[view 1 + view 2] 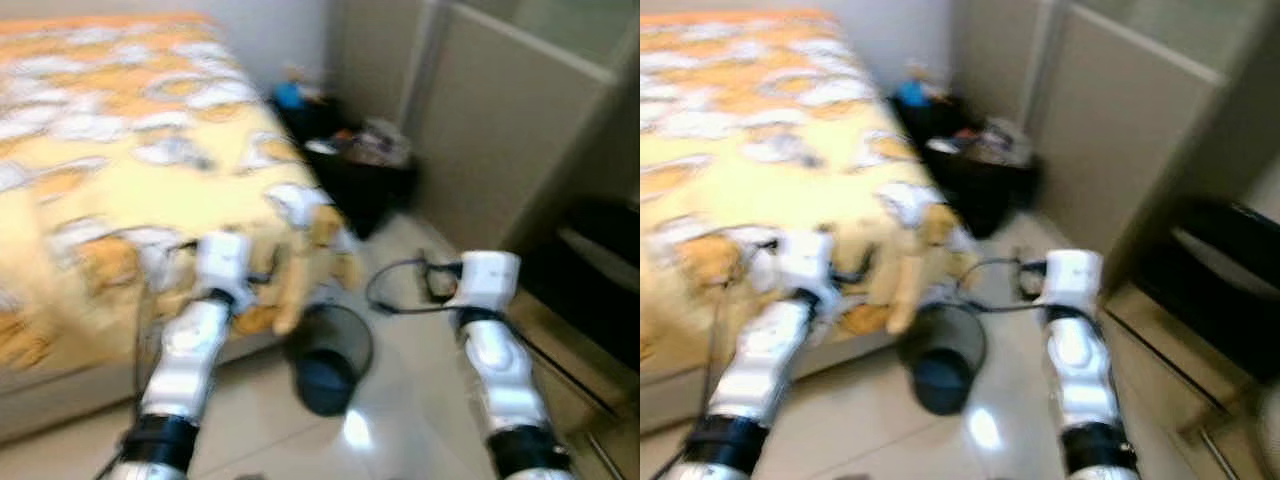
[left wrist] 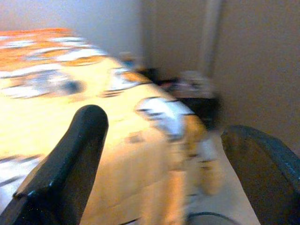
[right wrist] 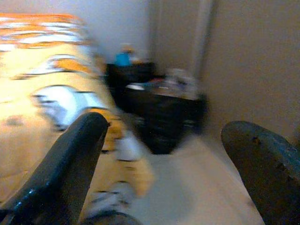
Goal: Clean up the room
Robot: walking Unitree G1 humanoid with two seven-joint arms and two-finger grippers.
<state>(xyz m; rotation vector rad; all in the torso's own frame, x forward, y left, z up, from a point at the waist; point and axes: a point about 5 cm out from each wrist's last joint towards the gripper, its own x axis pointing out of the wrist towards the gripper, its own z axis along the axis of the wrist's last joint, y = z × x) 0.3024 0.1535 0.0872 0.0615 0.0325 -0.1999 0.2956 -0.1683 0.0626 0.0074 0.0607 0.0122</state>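
Below both spread end effectors, a black bin [image 1: 326, 358] stands upright beside the bed [image 1: 120, 150].

Both silver arms reach forward from the lower frame, left gripper [image 2: 164, 159] and right gripper [image 3: 164, 164] with fingers spread wide.

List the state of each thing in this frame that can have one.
Left gripper: open, holding nothing, raised beside the bed.
Right gripper: open, holding nothing.
Bed cover: spread, corner hanging over the edge.
Wastebasket: upright on the floor by the bed corner.
Nightstand: top cluttered.
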